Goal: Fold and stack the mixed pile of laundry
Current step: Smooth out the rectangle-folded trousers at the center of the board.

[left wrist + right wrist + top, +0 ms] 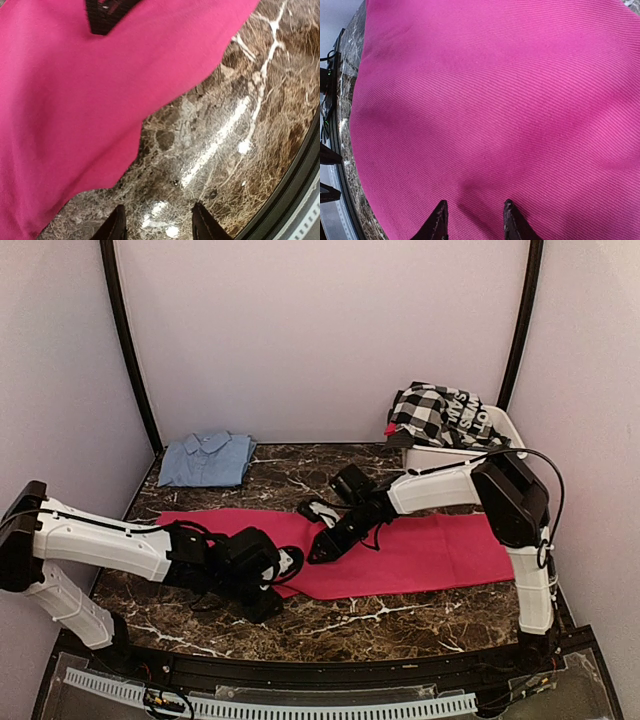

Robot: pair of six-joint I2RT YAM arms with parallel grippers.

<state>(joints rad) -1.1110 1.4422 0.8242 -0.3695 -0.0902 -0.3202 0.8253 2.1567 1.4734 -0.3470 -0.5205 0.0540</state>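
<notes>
**A:** From above, where is the laundry?

**B:** The magenta cloth (420,550) lies spread across the marble worktop (330,615). The left hand (285,565) is at its near-left edge and the right hand (322,552) is over its middle. A folded light-blue shirt (207,458) sits far left, and a checked garment (435,415) is heaped in the white tub (505,435) far right.

**A:** Left wrist?

**B:** The fingers stand apart over bare worktop, just beside the cloth's edge, holding nothing.

**A:** Right wrist?

**B:** The fingers are parted too, with the tips right at the cloth, which fills the view.
</notes>
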